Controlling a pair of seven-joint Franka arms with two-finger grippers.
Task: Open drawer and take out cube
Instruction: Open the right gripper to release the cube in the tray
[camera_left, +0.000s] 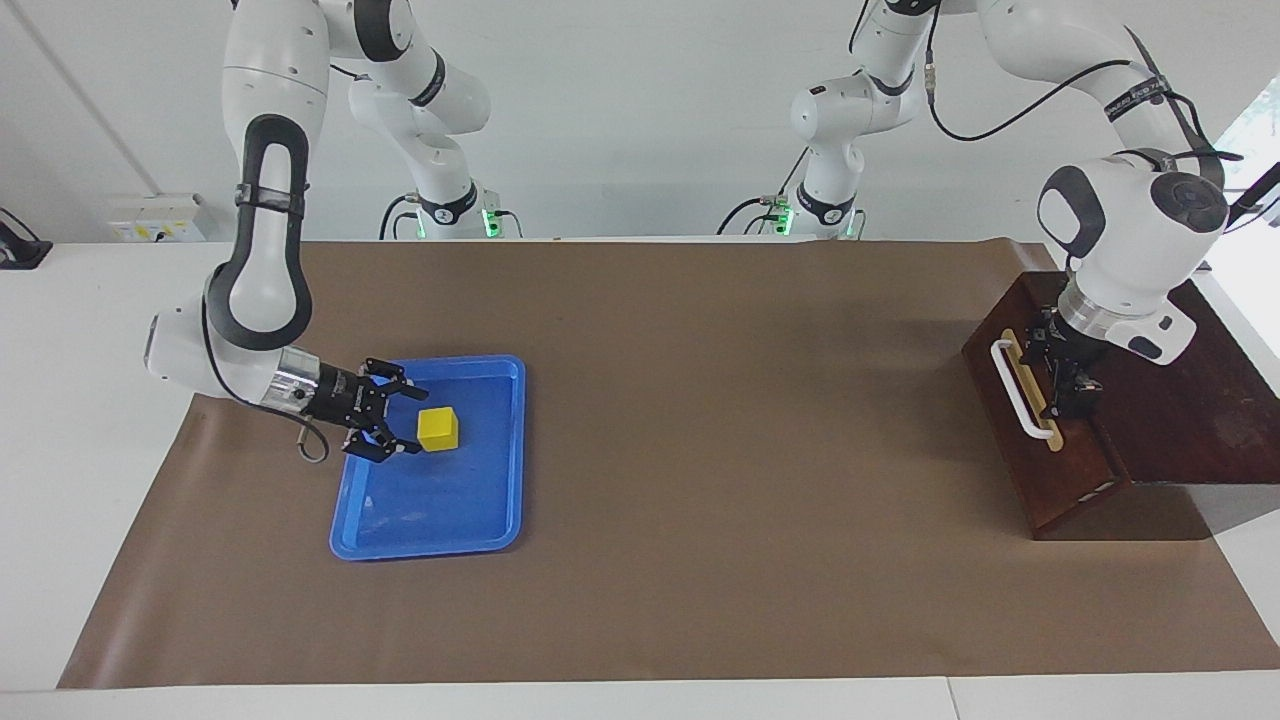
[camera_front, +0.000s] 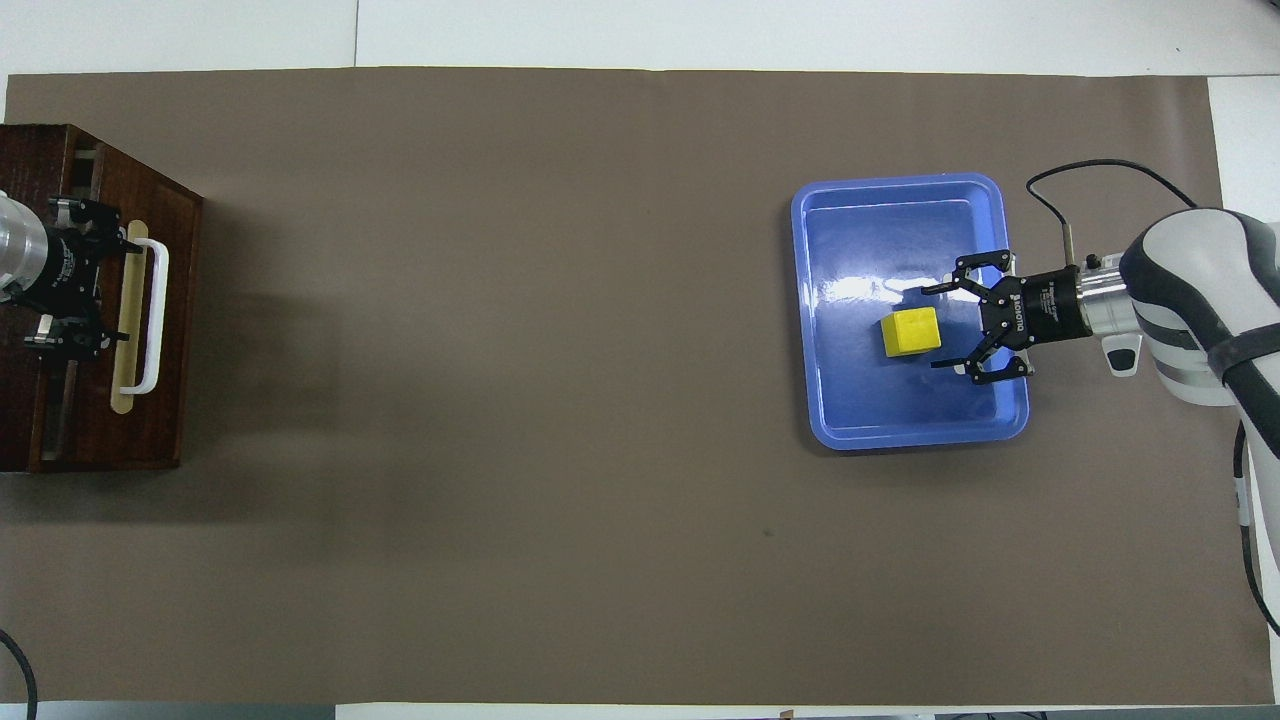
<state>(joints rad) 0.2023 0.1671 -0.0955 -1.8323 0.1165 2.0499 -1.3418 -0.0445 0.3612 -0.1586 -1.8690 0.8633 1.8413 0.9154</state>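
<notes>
In the facing view, the yellow cube (camera_left: 438, 429) sits in the blue tray (camera_left: 500, 500) toward the right arm's end, the right gripper (camera_left: 398, 419) just beside it with fingers spread and apart from it, so the release looks finished. In the overhead view, the drawer (camera_front: 150, 300) is nearly shut in its wooden box (camera_front: 30, 450), the left gripper (camera_front: 100, 290) wide open over it by the white handle (camera_front: 155, 315); next, I judge, the left arm still has to push the drawer fully shut.

Right claw (camera_left: 402, 420) low, fingers spread wide, left claw (camera_left: 1072, 372) pointing down, fingers apart
</notes>
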